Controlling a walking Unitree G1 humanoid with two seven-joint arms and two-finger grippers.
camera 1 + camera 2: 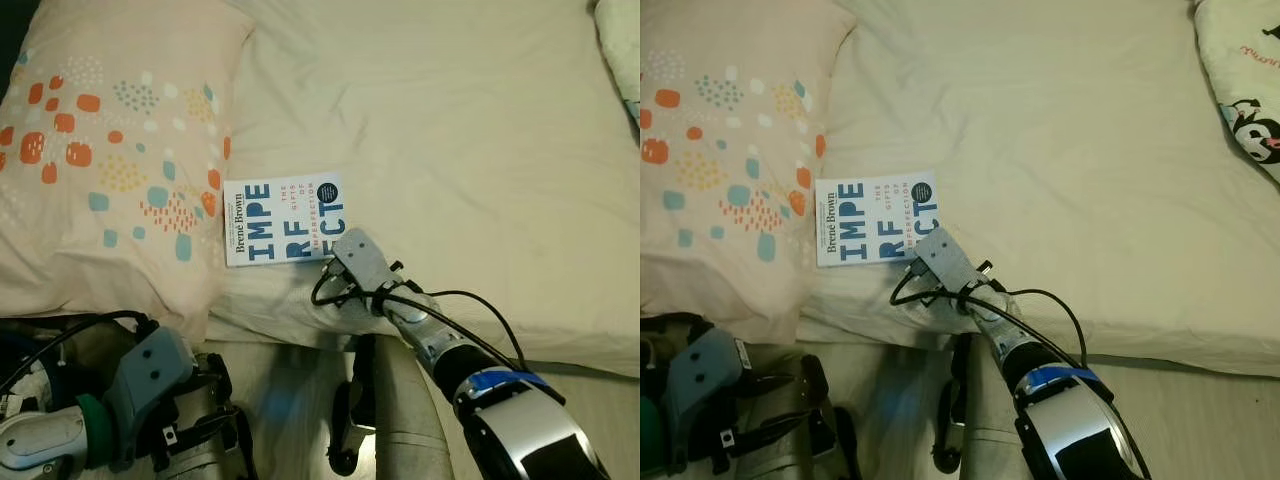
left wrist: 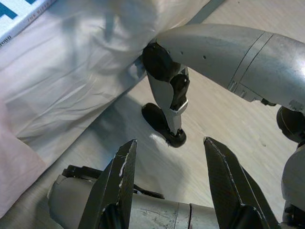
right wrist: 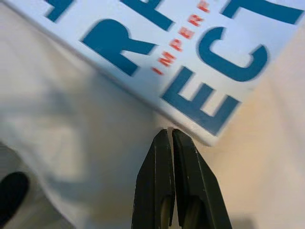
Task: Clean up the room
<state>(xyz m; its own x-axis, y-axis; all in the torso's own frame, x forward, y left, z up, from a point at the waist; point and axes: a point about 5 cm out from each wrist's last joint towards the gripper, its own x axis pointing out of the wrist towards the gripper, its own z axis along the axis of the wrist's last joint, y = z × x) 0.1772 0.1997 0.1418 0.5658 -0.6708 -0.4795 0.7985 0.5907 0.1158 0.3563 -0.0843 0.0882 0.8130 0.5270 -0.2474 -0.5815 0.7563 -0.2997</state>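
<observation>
So the thing to deal with here is the book (image 1: 284, 220), a white paperback with big blue lettering, lying flat and face up on the bed (image 1: 450, 130) near its edge, just beside the patterned pillow (image 1: 110, 150). One of its short sides looks to be touching or nearly touching the pillow, hard to call

The right gripper (image 3: 172, 134) is reached out over the bed's edge with its jaws pressed together, holding nothing, tips right at the book's near corner. From the wrist camera they seem to be touching the sheet just off that corner, maybe brushing the cover edge, can't say for sure. The left gripper (image 2: 167, 164) hangs low by the robot's legs over the wooden floor (image 2: 238, 119), jaws spread wide and empty

Handling-wise I'd guess it's light and thin, a bit flexy rather than stiff like a hardback. The cover looks smooth and could be slippery, and since it sits flat on a soft mattress there's no gap to get a finger under. My bet: open up, press one finger into the bedding beside the near long edge or that corner, slide under and pinch through the full thickness. Grab just the cover and it'll probably flop open. The sheet could also bunch into the pinch, so watch that
</observation>
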